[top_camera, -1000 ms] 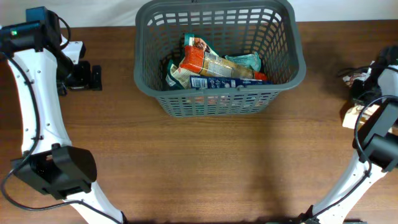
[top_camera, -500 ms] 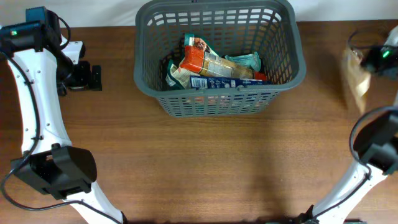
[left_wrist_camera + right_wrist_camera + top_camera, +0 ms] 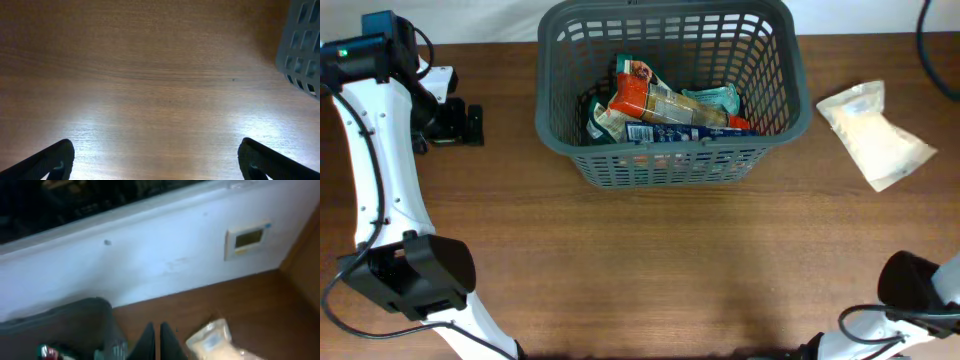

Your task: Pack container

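Grey slotted plastic, the container [image 3: 670,165] is sitting at the far middle of the table [image 3: 650,270], mouth facing up, long axis running left to right. We are judging it stiff yet light, best taken by its solid rim. Our left gripper [image 3: 475,124] is hanging spread wide. Our right gripper [image 3: 157,340] is showing fingers pressed together, empty, near a soft pale packet [image 3: 875,135].
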